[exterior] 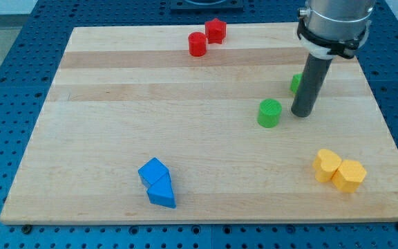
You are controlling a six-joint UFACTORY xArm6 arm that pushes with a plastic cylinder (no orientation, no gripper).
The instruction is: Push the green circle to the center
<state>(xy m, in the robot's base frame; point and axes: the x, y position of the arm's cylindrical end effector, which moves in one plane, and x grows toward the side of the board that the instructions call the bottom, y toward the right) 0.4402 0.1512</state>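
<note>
The green circle (269,113) is a short green cylinder standing on the wooden board (116,104), right of the board's middle. My tip (302,114) rests on the board just to the view's right of it, with a small gap between them. A second green block (295,84) sits behind the rod, mostly hidden, so its shape cannot be made out.
A red cylinder (197,44) and a red block (215,30) sit near the view's top. Two blue blocks (157,182) lie at the bottom left of centre. Two yellow blocks (338,169) lie at the bottom right.
</note>
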